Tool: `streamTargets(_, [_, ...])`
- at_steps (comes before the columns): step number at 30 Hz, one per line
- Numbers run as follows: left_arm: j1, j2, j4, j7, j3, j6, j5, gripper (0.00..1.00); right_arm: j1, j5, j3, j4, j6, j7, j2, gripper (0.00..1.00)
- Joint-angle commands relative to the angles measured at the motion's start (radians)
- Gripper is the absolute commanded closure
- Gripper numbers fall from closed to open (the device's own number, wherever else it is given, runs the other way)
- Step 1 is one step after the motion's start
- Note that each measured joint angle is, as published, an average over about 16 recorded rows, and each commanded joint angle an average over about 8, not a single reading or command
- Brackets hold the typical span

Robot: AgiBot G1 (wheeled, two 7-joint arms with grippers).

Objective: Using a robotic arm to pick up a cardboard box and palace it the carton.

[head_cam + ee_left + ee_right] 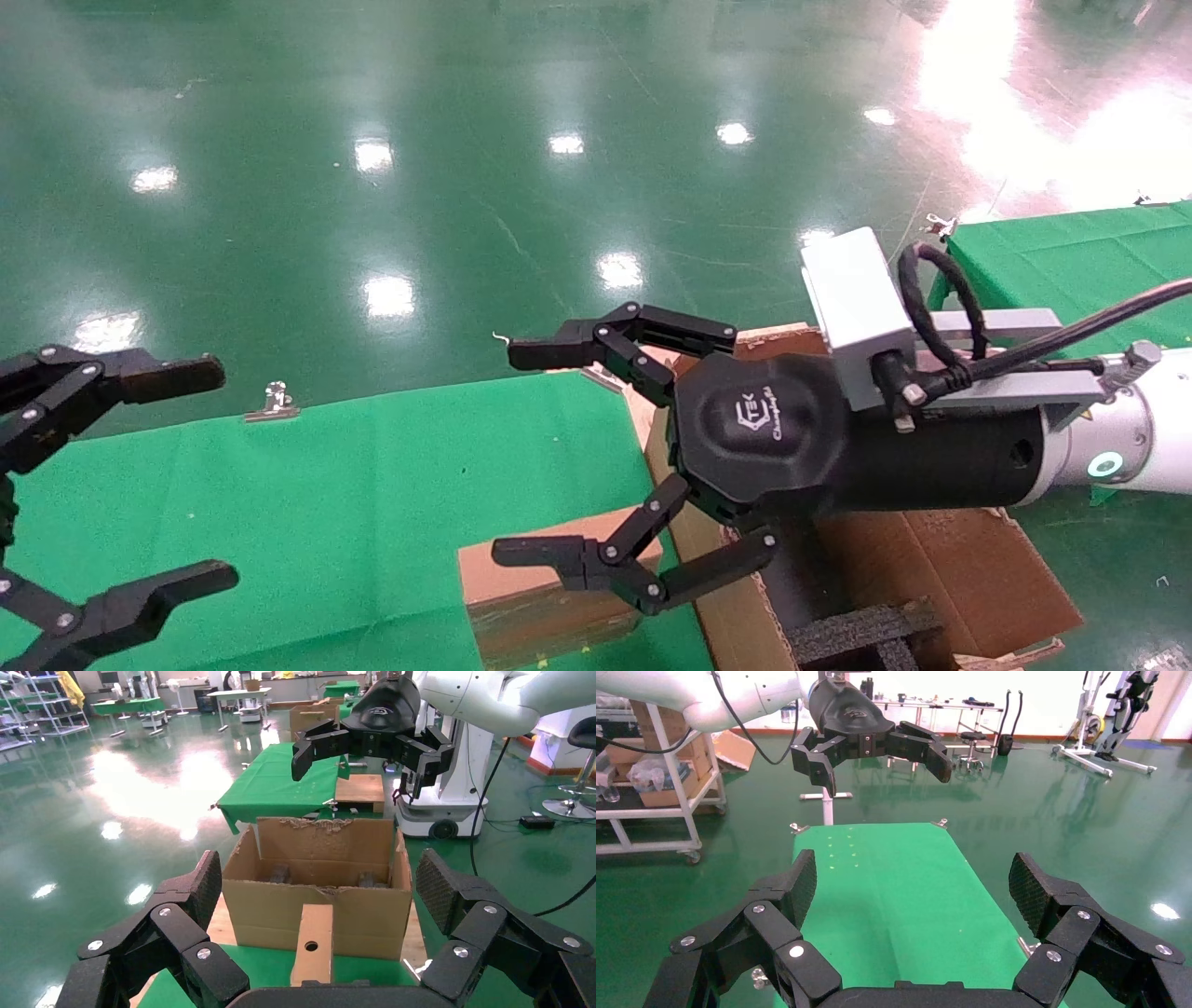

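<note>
The small brown cardboard box (549, 596) lies on the green table near its front edge, just left of the carton; its round hole shows in the left wrist view (313, 941). The large carton (931, 559) stands at the right with black foam (857, 638) inside, and its ragged flaps show in the left wrist view (316, 910). My right gripper (517, 452) on the white arm is open and empty, hovering above the box beside the carton's left wall. My left gripper (214, 475) is open and empty at the far left, facing the box. The box is out of the right wrist view.
The green cloth table (354, 494) is held by metal clips (272, 403) at its far edge. A second green table (1071, 252) stands at the right. Glossy green floor lies beyond. In the left wrist view another brown box (360, 790) sits on a farther table.
</note>
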Motion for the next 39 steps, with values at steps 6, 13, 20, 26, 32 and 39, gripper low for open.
streamTargets(6, [0.000, 0.000, 0.000, 0.000, 0.000, 0.000, 0.000, 0.00, 0.000, 0.000, 0.000, 0.000, 0.000, 0.000, 0.000, 0.00])
streamTargets(13, [0.000, 0.000, 0.000, 0.000, 0.000, 0.000, 0.000, 0.02, 0.000, 0.000, 0.000, 0.000, 0.000, 0.000, 0.000, 0.00])
streamTargets(20, [0.000, 0.000, 0.000, 0.000, 0.000, 0.000, 0.000, 0.85, 0.000, 0.000, 0.000, 0.000, 0.000, 0.000, 0.000, 0.00])
streamTargets(26, [0.000, 0.000, 0.000, 0.000, 0.000, 0.000, 0.000, 1.00, 0.000, -0.003, -0.001, 0.000, 0.000, 0.000, 0.001, 0.00])
streamTargets(32, [0.000, 0.000, 0.000, 0.000, 0.000, 0.000, 0.000, 1.00, 0.028, -0.075, -0.030, 0.007, -0.007, 0.004, 0.007, 0.00])
streamTargets(39, [0.000, 0.000, 0.000, 0.000, 0.000, 0.000, 0.000, 1.00, 0.125, -0.277, -0.125, 0.005, -0.034, 0.023, -0.022, 0.00])
